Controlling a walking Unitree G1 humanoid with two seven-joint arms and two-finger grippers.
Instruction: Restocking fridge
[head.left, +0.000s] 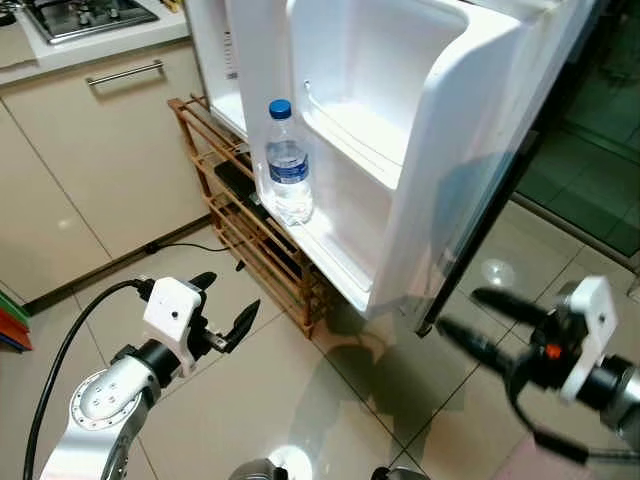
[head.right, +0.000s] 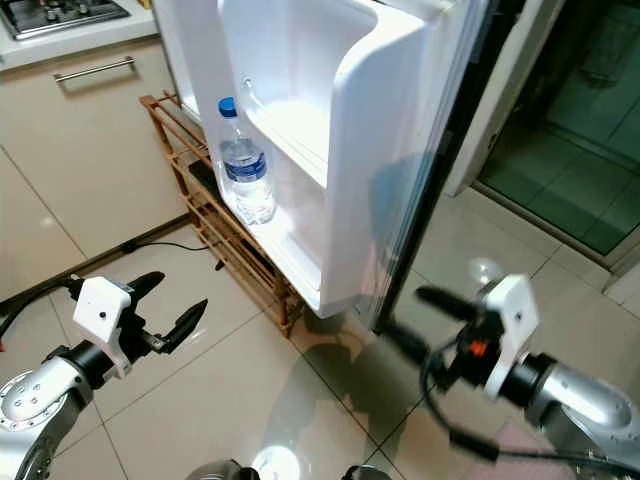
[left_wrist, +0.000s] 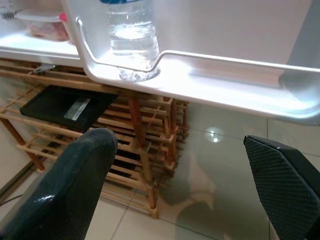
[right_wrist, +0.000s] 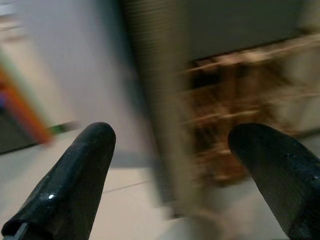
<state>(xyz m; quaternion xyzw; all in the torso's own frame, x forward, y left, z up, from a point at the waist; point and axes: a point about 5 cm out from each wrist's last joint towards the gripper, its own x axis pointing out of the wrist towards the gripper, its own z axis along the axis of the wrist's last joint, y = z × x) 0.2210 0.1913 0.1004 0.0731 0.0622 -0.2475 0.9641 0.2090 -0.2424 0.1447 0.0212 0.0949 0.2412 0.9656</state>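
left end effector (head.left: 222, 303) spread | right end effector (head.left: 480, 318) spread | clear blue-capped bottle (head.left: 287, 165) upright in fridge door shelf (head.left: 335, 255)

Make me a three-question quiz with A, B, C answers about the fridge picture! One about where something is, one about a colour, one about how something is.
1. Where does the clear plastic water bottle stand?
A. On the wooden slatted rack
B. On the bottom shelf of the white fridge door
C. On the tiled floor

2. What colour is the bottle's cap?
A. Blue
B. Red
C. Yellow

3. How is the left tool of the robot?
A. Shut on the bottle
B. Shut on a cable
C. Open and holding nothing

Answers:
1. B: the bottle is upright behind the rail of the lowest shelf of the white fridge door, above the wooden slatted rack.
2. A: the head views show a blue cap on top.
3. C: its two black fingers are spread apart with only floor and rack between them.
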